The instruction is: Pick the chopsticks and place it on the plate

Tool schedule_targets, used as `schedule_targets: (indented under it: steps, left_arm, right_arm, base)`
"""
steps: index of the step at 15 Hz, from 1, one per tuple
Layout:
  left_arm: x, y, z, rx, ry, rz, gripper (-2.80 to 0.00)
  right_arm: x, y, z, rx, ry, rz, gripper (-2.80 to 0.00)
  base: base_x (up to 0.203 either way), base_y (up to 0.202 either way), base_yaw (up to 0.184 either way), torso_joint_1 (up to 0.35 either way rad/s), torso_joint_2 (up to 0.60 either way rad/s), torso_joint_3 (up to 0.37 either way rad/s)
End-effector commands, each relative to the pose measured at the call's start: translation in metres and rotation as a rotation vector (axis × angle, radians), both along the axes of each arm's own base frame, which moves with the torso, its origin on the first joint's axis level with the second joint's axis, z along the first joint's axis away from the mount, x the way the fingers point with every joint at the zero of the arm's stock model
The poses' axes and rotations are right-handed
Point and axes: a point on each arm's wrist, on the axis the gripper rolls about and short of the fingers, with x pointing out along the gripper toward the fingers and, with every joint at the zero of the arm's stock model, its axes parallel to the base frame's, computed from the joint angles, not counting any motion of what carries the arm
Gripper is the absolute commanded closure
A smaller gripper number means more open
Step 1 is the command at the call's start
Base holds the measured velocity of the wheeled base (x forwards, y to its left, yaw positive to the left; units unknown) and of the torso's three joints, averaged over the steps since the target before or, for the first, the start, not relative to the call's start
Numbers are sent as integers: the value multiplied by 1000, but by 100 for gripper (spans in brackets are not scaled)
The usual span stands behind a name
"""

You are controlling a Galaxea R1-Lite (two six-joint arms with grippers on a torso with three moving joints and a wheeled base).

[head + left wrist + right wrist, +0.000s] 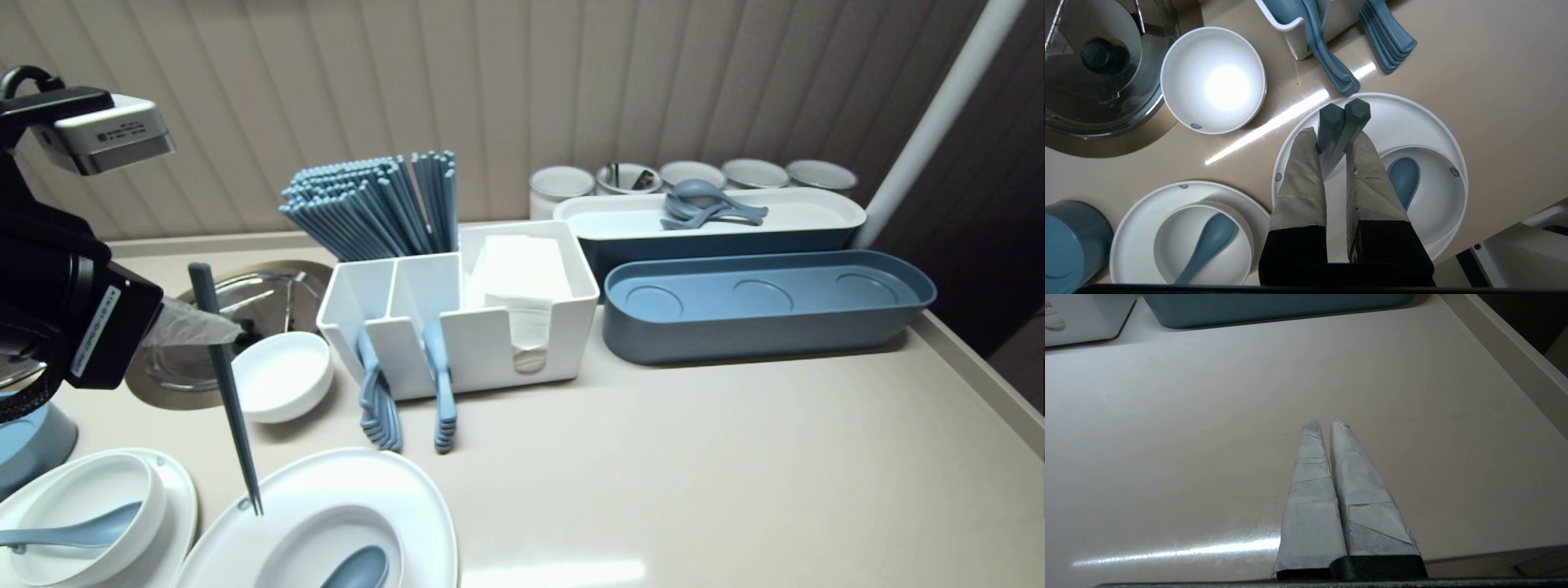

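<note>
Left gripper (1335,139) fingers pinch the chopsticks (224,384), near upright, with tips down at the white plate (408,490) rim below the fingers. Right gripper (1325,422) fingers pressed together over the glossy beige counter (1167,437). Ribbed wall panel (571,82) stands behind the counter.

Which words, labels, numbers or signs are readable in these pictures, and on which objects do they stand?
None can be read.
Wrist camera: printed lines, too small.
Left arm: white label, blurred.
White bowl and plate: small grey rim marks, illegible.
</note>
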Motion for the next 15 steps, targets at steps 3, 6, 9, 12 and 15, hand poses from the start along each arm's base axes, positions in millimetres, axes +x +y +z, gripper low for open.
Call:
schedule_targets:
  steps: [3,6,9,12,15]
  left_arm:
    - [5,-3,-1,12,96,-29,0]
    - [2,-5,6,-38,185,-100,0]
    - [8,-6,5,-15,265,-89,0]
    - [12,-3,4,-2,297,-64,0]
    - [10,0,0,74,327,-107,0]
  right_arm:
    - [0,0,0,0,0,0,0]
    - [0,0,0,0,0,0,0]
    - [0,0,0,0,1,0,0]
    - [0,0,0,1,1,0,0]
    - [0,0,0,0,0,-1,0]
  base:
    - [0,0,0,0,0,0]
    - [0,0,0,0,0,0]
    - [0,0,0,0,0,0]
    - [0,0,0,0,0,0]
    - [0,0,0,0,0,0]
